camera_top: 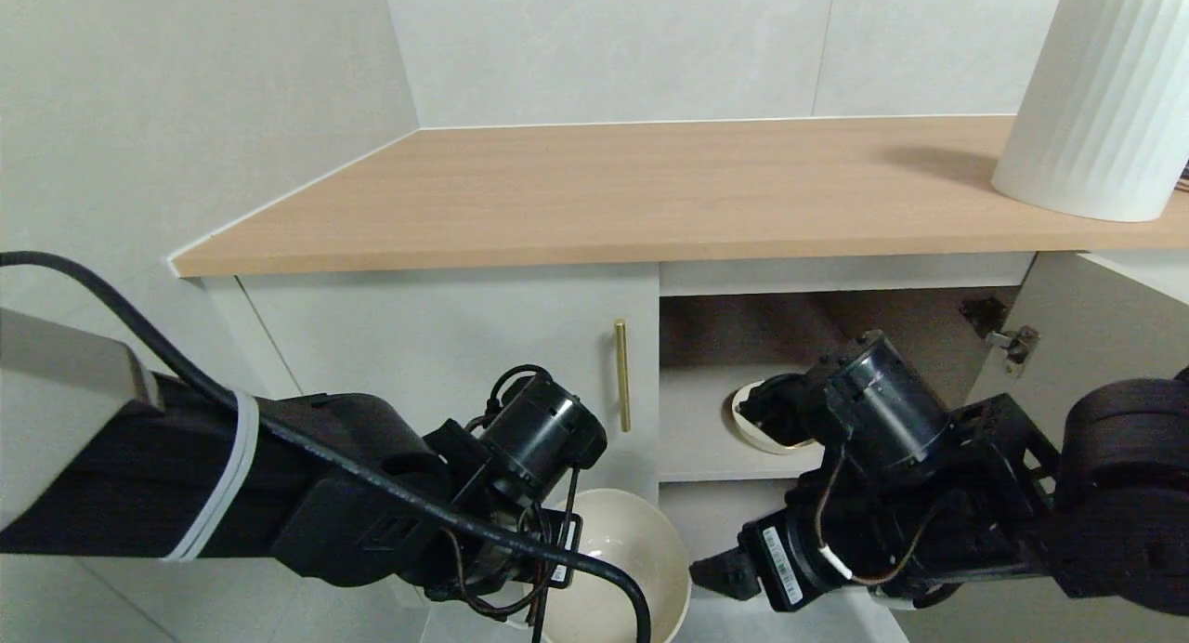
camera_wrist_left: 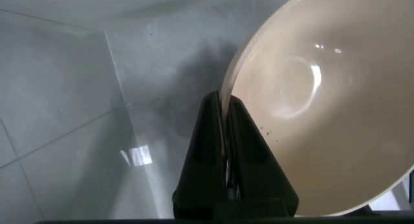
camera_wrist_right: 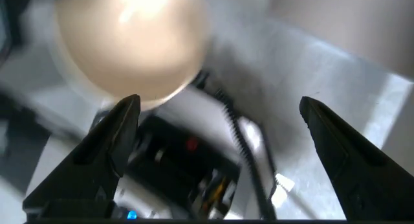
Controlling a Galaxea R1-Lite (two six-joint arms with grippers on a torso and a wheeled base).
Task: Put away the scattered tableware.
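Gripping cream bowl [camera_wrist_left: 323,107] by rim — left gripper [camera_wrist_left: 224,104] jaws pinched, mouth tilted up | right gripper [camera_wrist_right: 218,107] jaws wide

We've got a cream bowl [camera_top: 622,569] down at six o'clock in the head view. It is glossy and plain inside, tipped with its hollow facing up and toward us. Its rim is pinched between the closed fingers of the left gripper [camera_wrist_left: 224,123], held in the air before the closed cupboard door [camera_top: 446,364]. Up at one o'clock from it, a pale bowl [camera_top: 764,436] with a thin golden rim stands upright on the shelf [camera_top: 692,439] inside the open cupboard, partly hidden.
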